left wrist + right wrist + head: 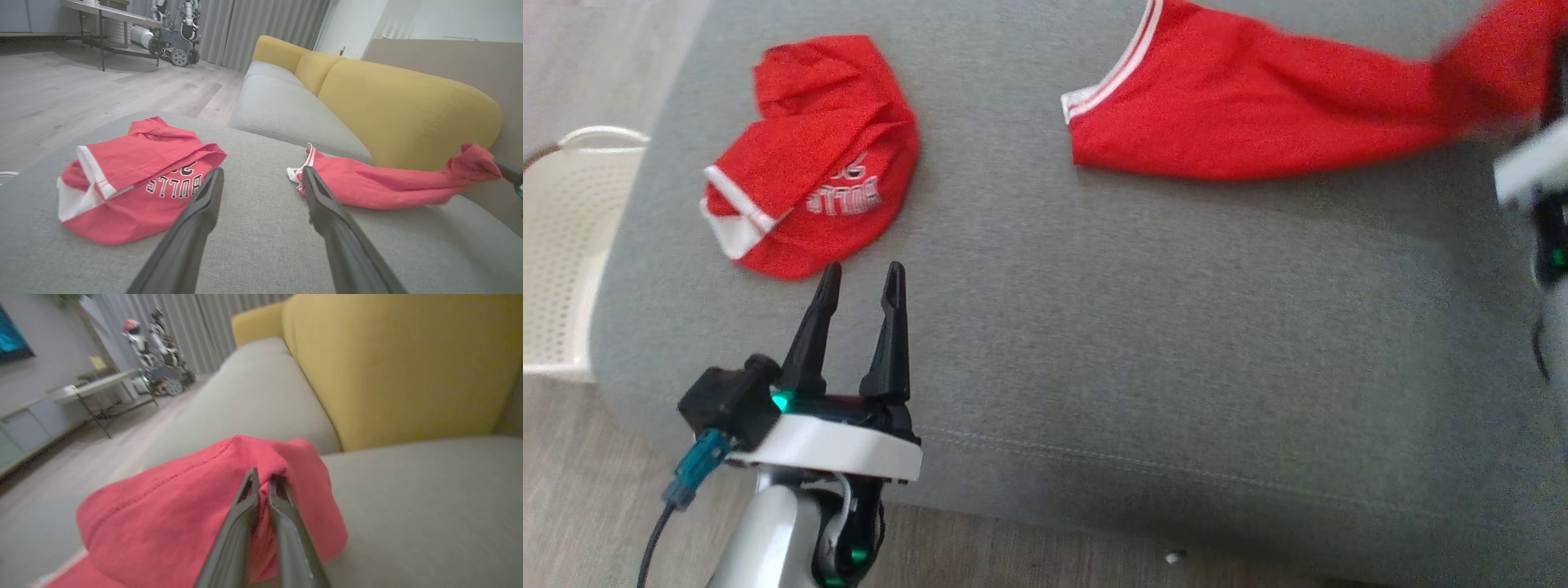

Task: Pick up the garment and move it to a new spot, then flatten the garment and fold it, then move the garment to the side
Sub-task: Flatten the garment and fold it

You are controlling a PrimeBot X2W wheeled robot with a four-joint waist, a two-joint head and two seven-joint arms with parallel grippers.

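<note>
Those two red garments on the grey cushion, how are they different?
The lettered garment lies bunched in a heap; the stretched garment is drawn out long. The lettered garment lies free, just beyond the open left gripper; the stretched garment is pinched at one end by the shut right gripper. The lettered garment shows white letters; the stretched garment shows none. Both are red with white trim.

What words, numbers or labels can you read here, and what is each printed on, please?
"BULLS": seen upside down, on the crumpled red jersey lying on the grey cushion.
The digits next to it: partly under a fold, unreadable.
The other red garment, in the right gripper: no text shows.
</note>
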